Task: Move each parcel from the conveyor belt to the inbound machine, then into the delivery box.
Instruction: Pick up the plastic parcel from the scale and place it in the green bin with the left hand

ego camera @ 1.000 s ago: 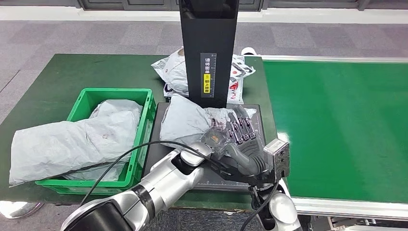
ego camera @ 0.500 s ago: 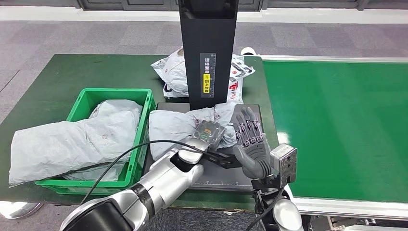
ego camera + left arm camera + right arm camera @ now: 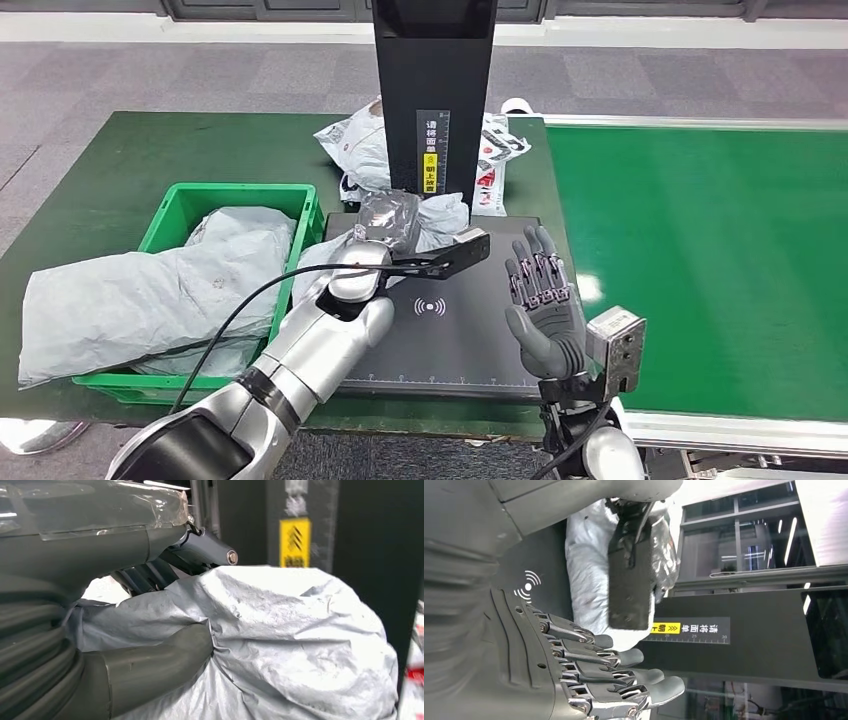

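Left hand (image 3: pixel 388 222) grips grey parcel (image 3: pixel 432 218); right hand (image 3: pixel 541 300) hovers, fingers spread.

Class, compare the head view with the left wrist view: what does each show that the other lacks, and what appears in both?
Head view alone: the green crate holding grey bags, the green conveyor belt, the right hand open above the black scanner plate, and the printed parcels behind the column.

Left wrist view alone: the thick grey thumb pressed into the bag's crinkled film, seen close up.

Both: the left hand gripping the grey parcel, and the black column with its yellow label.
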